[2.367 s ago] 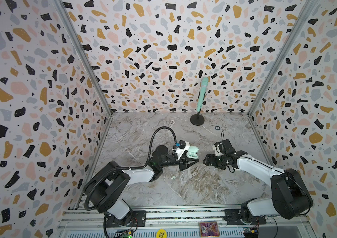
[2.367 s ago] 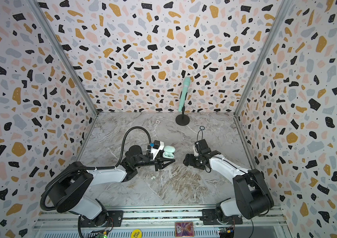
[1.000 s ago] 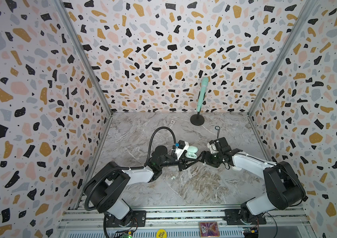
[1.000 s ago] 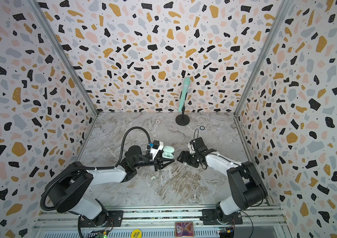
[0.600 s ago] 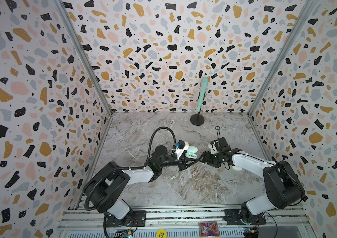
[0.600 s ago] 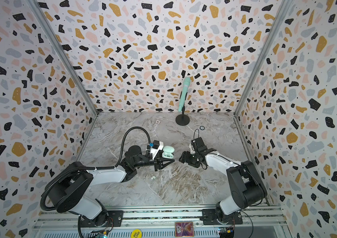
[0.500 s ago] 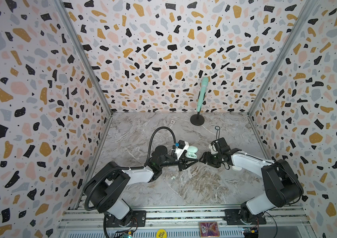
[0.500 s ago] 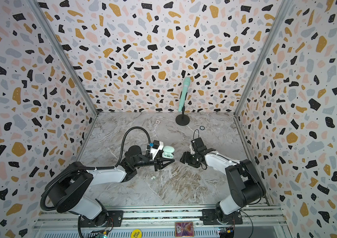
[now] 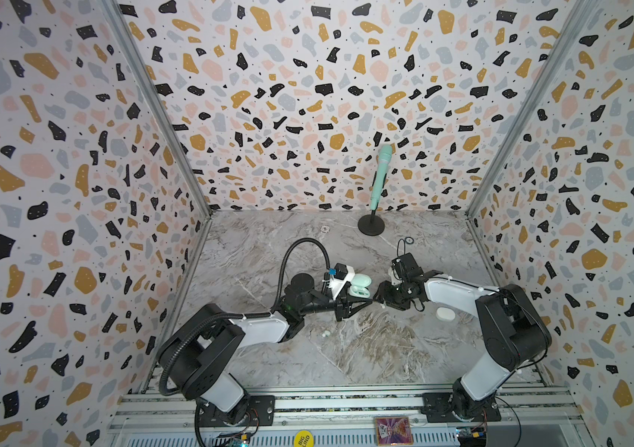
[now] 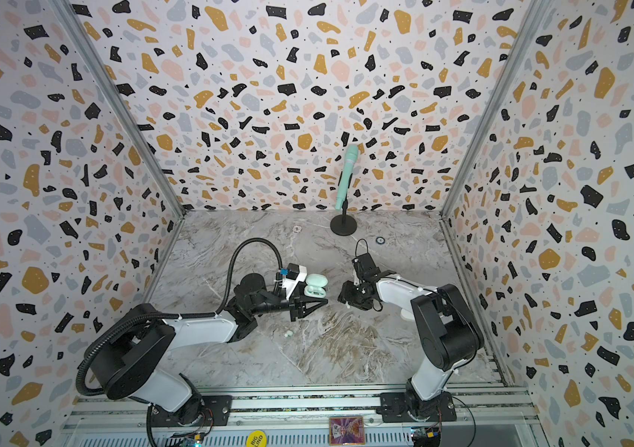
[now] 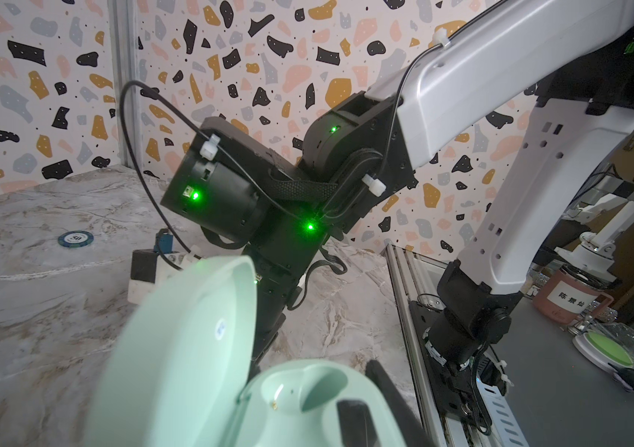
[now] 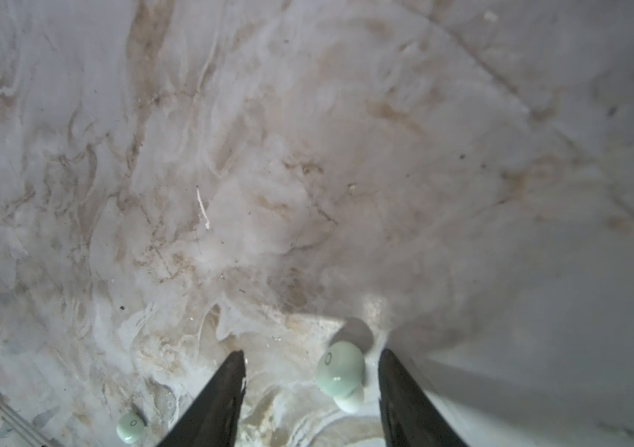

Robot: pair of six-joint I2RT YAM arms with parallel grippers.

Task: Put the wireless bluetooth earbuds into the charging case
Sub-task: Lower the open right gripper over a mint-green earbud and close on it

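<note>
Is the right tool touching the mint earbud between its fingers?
Apart. In the right wrist view a gap separates the mint earbud from both fingers of the right tool.

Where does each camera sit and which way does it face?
Both top views: high in front, facing down and backward; left arm and right arm show.
Left wrist: faces the right arm over the open charging case in its jaws.
Right wrist: faces down at the table; jaws flank an earbud.
Shared: top and left wrist views show the case.
</note>
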